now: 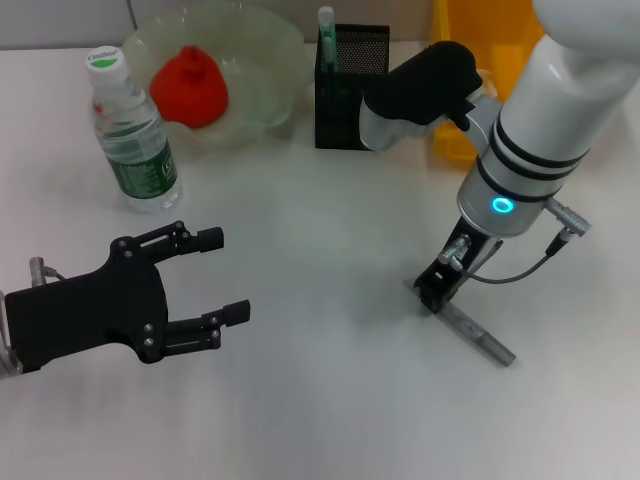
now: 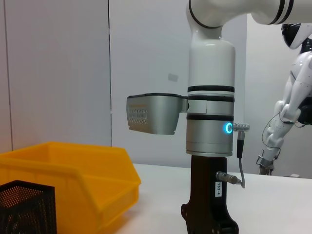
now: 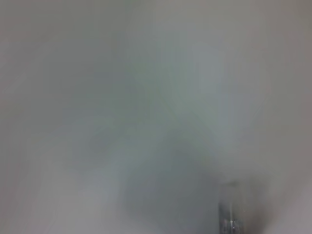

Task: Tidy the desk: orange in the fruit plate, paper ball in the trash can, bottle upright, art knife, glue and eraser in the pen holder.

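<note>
The right pincer [image 1: 437, 292] is down at the surface [image 1: 330, 400], planted on the far end of a slim grey tool, most likely the art knife [image 1: 480, 335], which lies flat and pokes out from under it toward the front edge. From where I stand I cannot tell whether its jaws are closed on the knife or just straddling it; the wrist camera there shows only a grey blur with a sliver of metal.

The left pincer [image 1: 225, 275] hovers low over bare surface, well apart from everything, fingers spread wide and holding nothing.

Much looks done: the orange [image 1: 190, 85] sits in the fruit plate [image 1: 265, 45], the bottle [image 1: 130, 135] stands upright beside it, and a green-capped stick pokes out of the pen holder [image 1: 350, 85]. The trash can [image 1: 475, 45] stands behind the right arm. I see no paper ball or eraser.

The risks, as I judge them: the knife is thin and flat, so a grip at 1 end could let it swing or slip on lifting. The pen holder is narrow and already occupied, so a tilted knife could catch the rim. The right wrist camera also hangs close to the holder and could nudge it.
</note>
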Robot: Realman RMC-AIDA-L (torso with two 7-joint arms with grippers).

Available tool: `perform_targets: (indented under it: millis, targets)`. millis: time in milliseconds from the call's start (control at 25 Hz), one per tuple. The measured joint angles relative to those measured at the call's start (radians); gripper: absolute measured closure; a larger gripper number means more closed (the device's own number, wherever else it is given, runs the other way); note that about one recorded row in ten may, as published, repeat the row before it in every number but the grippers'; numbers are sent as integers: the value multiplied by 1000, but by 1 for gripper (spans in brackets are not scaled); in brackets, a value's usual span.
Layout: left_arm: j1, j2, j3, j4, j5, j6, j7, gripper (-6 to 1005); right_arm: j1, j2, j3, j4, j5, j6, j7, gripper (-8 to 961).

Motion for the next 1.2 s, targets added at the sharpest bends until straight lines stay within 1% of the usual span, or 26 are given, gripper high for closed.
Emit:
perform_targets:
  millis: [120,200,280,320,360,480,520,560,600,640,720,760,800,880,920,960,1080,1120,1160,1200]
  targets:
    - [-3,0,0,0,0,2,0,186,-16,-1,11,-17,1,3,-38,805]
    - [-5,0,0,5,0,4,0,186,-22,-2,20,-29,3,4,-50,809]
    - [-5,0,0,11,0,7,0,186,-49,-4,68,-81,7,1,-88,812]
    - [-6,0,-1,15,0,8,0,186,-83,-5,134,-141,14,-2,-133,814]
    - [-6,0,-1,15,0,8,0,186,-83,-5,134,-141,14,-2,-133,814]
    - [-7,-1,-5,16,-4,15,0,186,-150,-6,261,-251,67,-4,-227,813]
    - [-8,-1,-6,16,-6,19,0,186,-200,-6,365,-312,156,1,-326,813]
    - [-8,-1,-6,16,-6,19,0,186,-200,-6,365,-312,156,1,-326,813]
    - [-9,-2,-6,16,-6,19,0,186,-221,-6,416,-326,206,7,-382,813]
    - [-11,-6,-9,17,-7,19,0,186,-261,-7,528,-329,351,24,-535,813]
    - [-12,-8,-12,15,-8,20,0,186,-291,-8,632,-291,504,45,-694,815]
    - [-12,-8,-12,15,-8,20,0,186,-291,-8,632,-291,504,45,-694,816]
    - [-13,-9,-16,12,-9,20,0,186,-296,-9,670,-258,570,58,-768,817]
    - [-14,-14,-27,7,-9,17,0,186,-298,-12,754,-163,693,88,-920,819]
    - [-14,-18,-34,6,-9,14,0,186,-278,-19,816,-43,789,122,-1058,819]
    - [-14,-18,-34,6,-9,14,0,186,-278,-19,816,-43,789,122,-1058,819]
    - [-14,-23,-47,-1,-9,10,16,186,-236,-28,852,102,888,184,-1230,820]
    - [-14,-25,-52,-9,-9,9,31,186,-203,-28,858,189,942,237,-1339,820]
    - [-14,-25,-52,-9,-9,9,31,186,-203,-28,858,189,942,237,-1339,820]
    - [-14,-25,-56,-12,-10,9,36,186,-188,-25,857,221,963,263,-1387,820]
